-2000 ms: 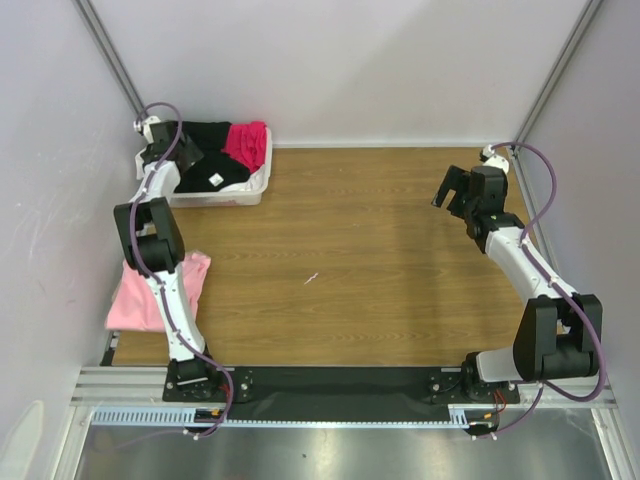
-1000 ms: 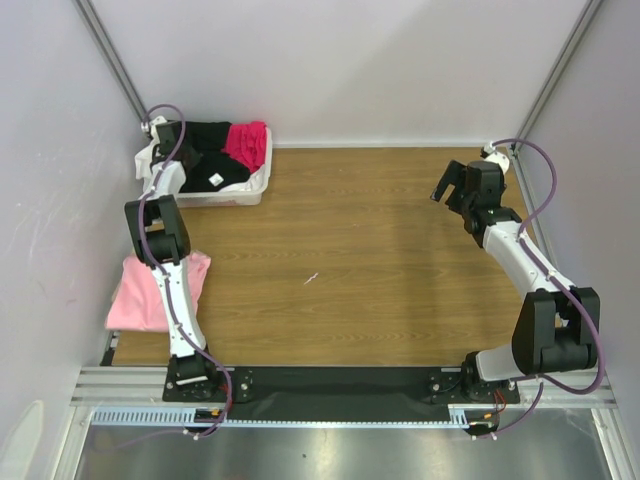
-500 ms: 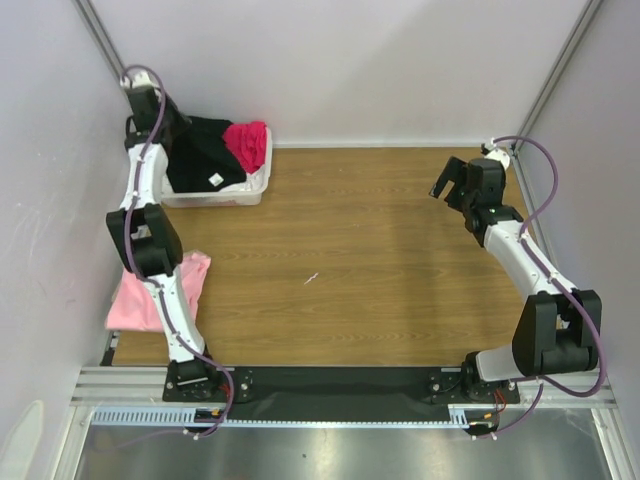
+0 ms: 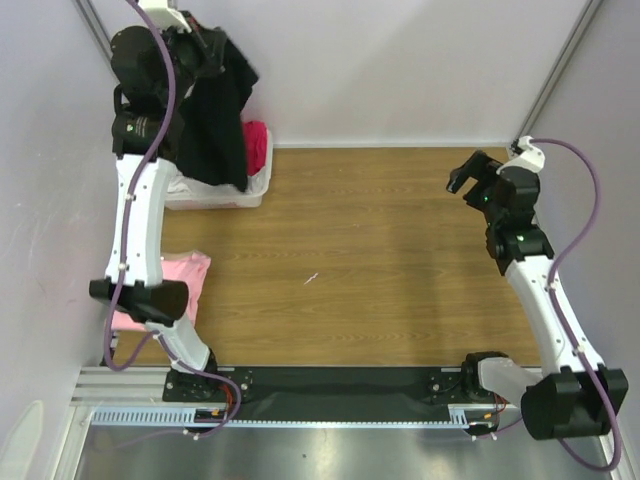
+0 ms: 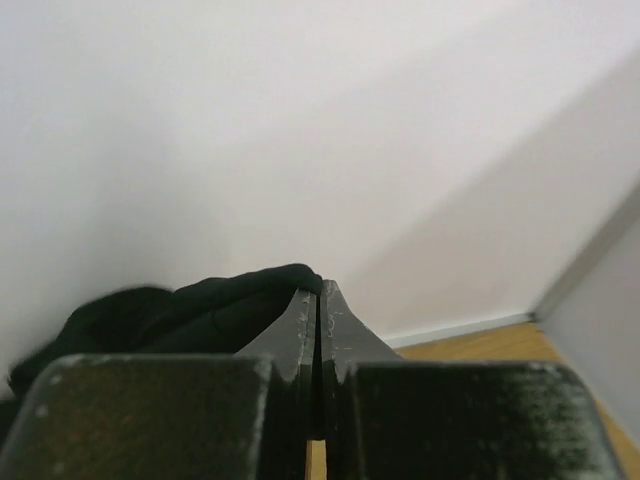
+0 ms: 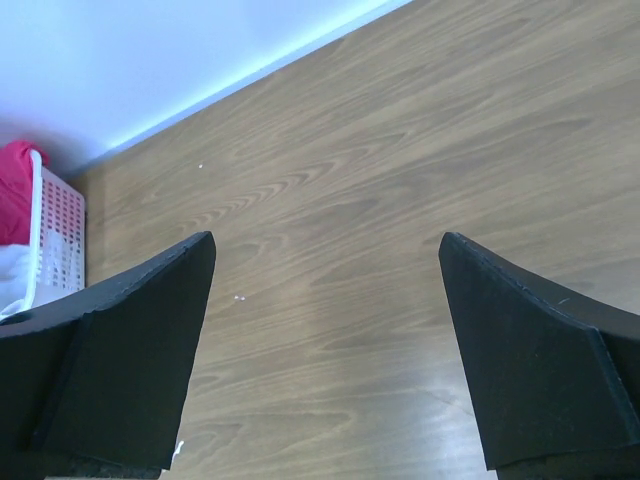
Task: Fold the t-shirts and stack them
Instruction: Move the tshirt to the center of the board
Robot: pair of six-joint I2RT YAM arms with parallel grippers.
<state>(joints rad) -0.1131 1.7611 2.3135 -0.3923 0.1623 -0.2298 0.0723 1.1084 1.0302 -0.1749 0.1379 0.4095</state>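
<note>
Hanging in the upper left of the overhead view, the black t-shirt (image 4: 215, 110) droops in a long, unfolded bunch, its lower edge down at the white basket (image 4: 215, 196). Item not yet spread on the table (image 4: 380, 260), not yet folded.

Holder: left gripper (image 4: 198, 45), raised high against the back wall. In the wrist view its jaws are pressed together with a fold of black cloth pinched at their tips.

Second item: light pink t-shirt (image 4: 190, 272), lying at the left edge of the table just beside the left arm and partly hidden by it. It looks laid flat and compact. Whether it is properly folded I cannot tell.

Third item: a deep pink garment (image 4: 256, 135) sits in the basket, behind the hanging black cloth.

Idle tool: right gripper (image 4: 468, 172), at the right of the frame, jaws spread wide over bare wood, holding nothing.

Assessment: early to middling. One shirt appears dealt with. The black one has to be laid out, folded and stacked, and the basket seems to hold more.
</note>
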